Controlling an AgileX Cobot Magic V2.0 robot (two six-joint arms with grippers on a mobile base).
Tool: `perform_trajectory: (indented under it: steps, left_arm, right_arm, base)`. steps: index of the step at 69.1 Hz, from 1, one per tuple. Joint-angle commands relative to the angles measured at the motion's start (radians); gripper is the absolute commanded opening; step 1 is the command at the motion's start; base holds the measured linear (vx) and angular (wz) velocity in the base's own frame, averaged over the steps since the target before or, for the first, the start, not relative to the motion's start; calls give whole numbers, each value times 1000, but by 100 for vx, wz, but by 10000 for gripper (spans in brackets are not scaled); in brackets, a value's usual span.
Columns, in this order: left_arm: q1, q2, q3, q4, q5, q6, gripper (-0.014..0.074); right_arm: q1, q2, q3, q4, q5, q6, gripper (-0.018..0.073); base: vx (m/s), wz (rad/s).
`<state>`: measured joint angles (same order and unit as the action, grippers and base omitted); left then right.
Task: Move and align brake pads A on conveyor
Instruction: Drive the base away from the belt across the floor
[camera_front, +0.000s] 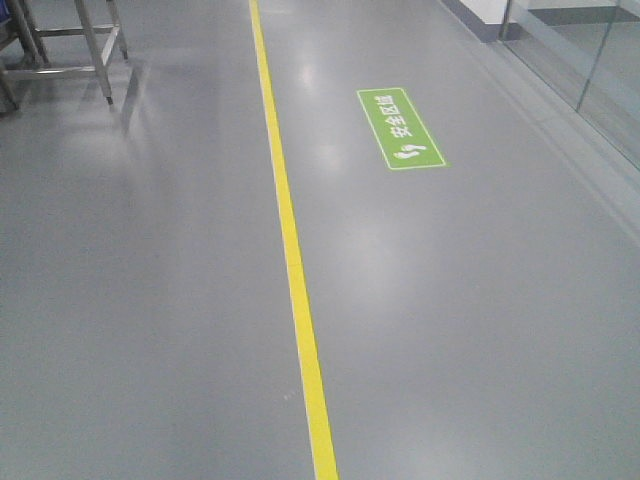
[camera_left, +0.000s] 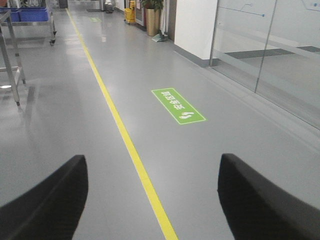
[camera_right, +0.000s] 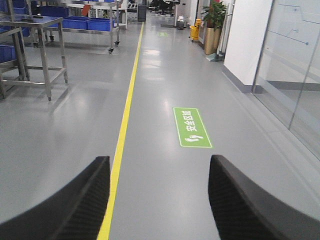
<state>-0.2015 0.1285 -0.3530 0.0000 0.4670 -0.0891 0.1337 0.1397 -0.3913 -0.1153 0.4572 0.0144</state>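
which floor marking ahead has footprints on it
The green rectangular sign, lying right of the yellow line. It bears white characters and a white footprint icon, while the yellow line is a plain long stripe with nothing printed on it.

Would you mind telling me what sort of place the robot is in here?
Probably a factory or workshop aisle: a yellow floor line, a green footprint floor sign, plus steel tables and blue bins.

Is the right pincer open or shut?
Open: the right pincer has its two black fingers far apart, grey floor showing between them, nothing held.
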Motion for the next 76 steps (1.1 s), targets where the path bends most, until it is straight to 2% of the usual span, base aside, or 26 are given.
perform_trajectory:
  steps: [1,40,76]
  left_arm:
    - [-1,16,-23,-10,-79,0,512]
    - [-1,16,-23,-10,-79,0,512]
    - [-1,16,-23,-10,-79,0,512]
  right_arm:
    - [0,12,-25,-10,-74,1,416]
    - [0,12,-25,-10,-75,1,416]
    - [0,12,-25,-10,-74,1,416]
  base:
    - [46,17]
    - [56,29]
    - [68,-6]
